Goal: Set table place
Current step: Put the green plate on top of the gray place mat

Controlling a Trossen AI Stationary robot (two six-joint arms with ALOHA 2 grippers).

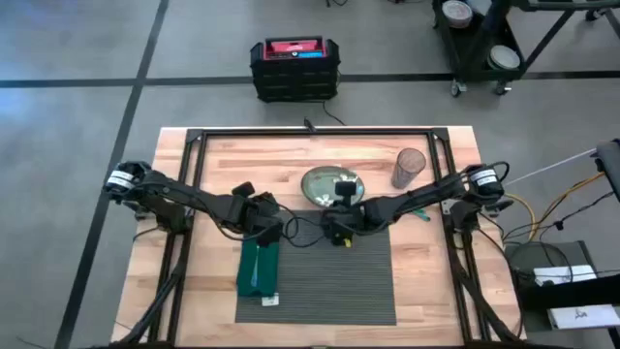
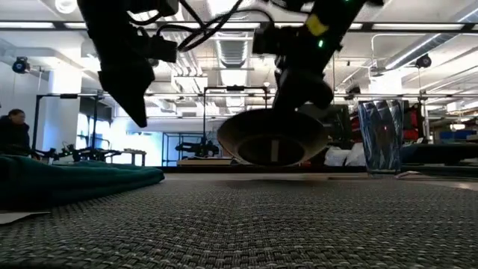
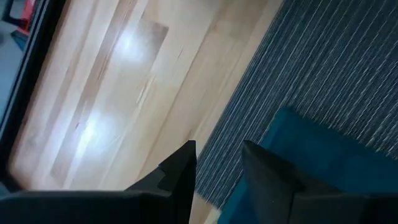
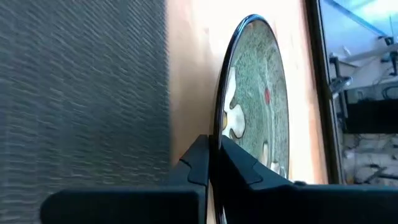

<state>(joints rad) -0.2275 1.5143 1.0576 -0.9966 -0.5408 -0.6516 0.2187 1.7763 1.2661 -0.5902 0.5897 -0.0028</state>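
A speckled grey-green plate (image 1: 320, 184) is just beyond the far edge of the dark grey ribbed placemat (image 1: 329, 281), and my right gripper (image 1: 342, 199) is shut on it. In the low view the plate (image 2: 272, 138) is tilted, its underside facing the near edge. A dark green napkin (image 1: 260, 267) lies along the placemat's left part. My left gripper (image 3: 217, 149) hovers open over the placemat's left edge beside the napkin (image 3: 323, 162), with nothing between its fingers. My right gripper pinches the plate's near rim (image 4: 219, 121) between its two fingers, one on the upper face and one underneath. The fingers come from the table's near side, slanting down. The plate is tilted, near rim raised, and looks just clear of the wood.
A clear ribbed glass (image 1: 408, 167) stands on the table to the right of the plate. A white card (image 1: 269, 301) lies at the napkin's near end. A black frame rail (image 1: 310, 134) runs along the far edge. A person (image 2: 13, 131) sits far off in the room.
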